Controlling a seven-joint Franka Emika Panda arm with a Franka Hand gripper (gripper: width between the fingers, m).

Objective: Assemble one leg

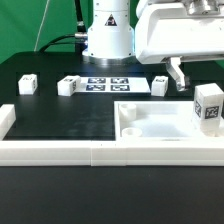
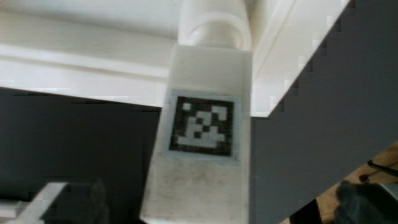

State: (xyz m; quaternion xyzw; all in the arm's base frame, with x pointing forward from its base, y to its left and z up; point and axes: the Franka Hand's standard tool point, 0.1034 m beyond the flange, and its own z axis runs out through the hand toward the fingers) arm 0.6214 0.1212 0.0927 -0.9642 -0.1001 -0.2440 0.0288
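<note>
One leg (image 1: 208, 107), a white post with a marker tag, stands upright at the right corner of the large white slab (image 1: 150, 122). My gripper (image 1: 193, 82) is open around its upper part. One finger (image 1: 175, 74) shows to the exterior view's left of the leg, with a gap between them. In the wrist view the leg (image 2: 199, 120) runs lengthwise between the jaws of my gripper (image 2: 196, 216), its round tip against the slab (image 2: 107, 50). A finger (image 2: 63, 203) stands apart from it. Three more legs (image 1: 27, 84) (image 1: 68, 86) (image 1: 160, 84) lie on the black table.
The marker board (image 1: 107, 84) lies before the robot base (image 1: 107, 35). A low white wall (image 1: 90, 151) runs along the table's front, with a side piece (image 1: 5, 120) at the exterior view's left.
</note>
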